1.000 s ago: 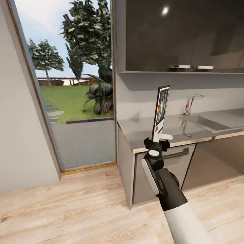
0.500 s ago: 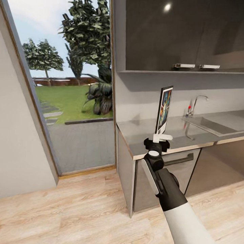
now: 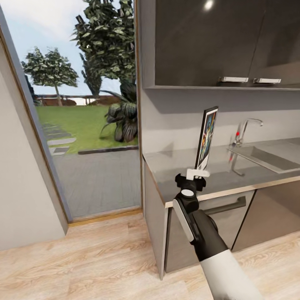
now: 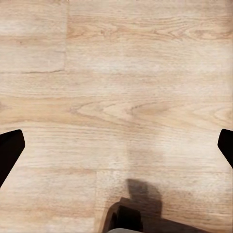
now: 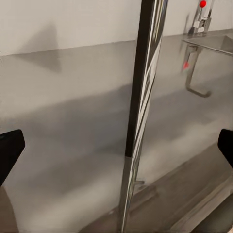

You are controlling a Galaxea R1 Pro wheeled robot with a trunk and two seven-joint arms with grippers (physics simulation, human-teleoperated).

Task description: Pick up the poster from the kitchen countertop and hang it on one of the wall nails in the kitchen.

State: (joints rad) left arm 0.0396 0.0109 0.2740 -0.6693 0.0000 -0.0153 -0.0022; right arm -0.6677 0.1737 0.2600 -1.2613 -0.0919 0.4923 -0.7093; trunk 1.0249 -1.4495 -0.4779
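Upright, the black-framed poster (image 3: 206, 136) is standing ahead of the right gripper's (image 3: 197, 171) open jaws, on the grey worktop's (image 3: 175, 164) left end beside a garden window (image 3: 83, 104).

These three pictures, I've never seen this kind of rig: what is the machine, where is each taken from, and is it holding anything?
It is a simulated wheeled robot with two arms. The big picture comes from a camera on its head, looking down over its right arm. The right end effector is open and holds nothing yet; the poster stands in front of it, upright, on the kitchen countertop. Farther along the countertop are an inset sink and a chrome tap. To the left a doorway opens onto a garden.

The other two come from cameras near each end effector. The right one shows the poster edge-on, standing on the grey slab. The left one looks down at the wooden floor; its fingers stand apart, holding nothing.
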